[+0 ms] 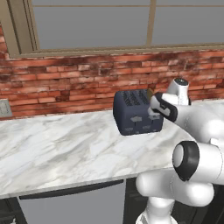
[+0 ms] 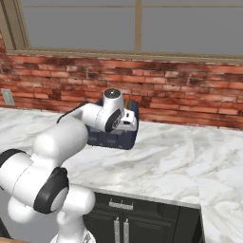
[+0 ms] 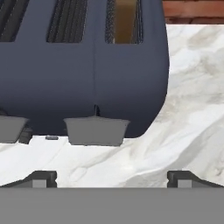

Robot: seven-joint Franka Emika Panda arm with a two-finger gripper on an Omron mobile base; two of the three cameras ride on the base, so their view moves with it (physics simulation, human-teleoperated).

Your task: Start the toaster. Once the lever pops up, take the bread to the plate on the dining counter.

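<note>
The dark navy toaster (image 1: 134,113) stands on the marbled kitchen counter (image 1: 61,148) by the brick wall. A tan slice of bread (image 3: 124,21) sits in its rightmost slot. In the hand view the toaster (image 3: 87,70) is close in front, with a pale grey lever (image 3: 96,130) on its near face and a second one (image 3: 11,129) to the left. My gripper (image 3: 113,179) is open and empty, just short of the levers. From the base it hangs at the toaster's right end (image 1: 154,114), with the arm covering part of the toaster (image 2: 116,138). The plate and dining counter are out of view.
A red brick wall (image 1: 65,87) with a window above runs behind the counter. A wall outlet (image 1: 4,108) sits at the far left. Dark cabinets (image 2: 123,223) lie under the counter edge. Open marble spreads left of the toaster and right of it (image 2: 190,156).
</note>
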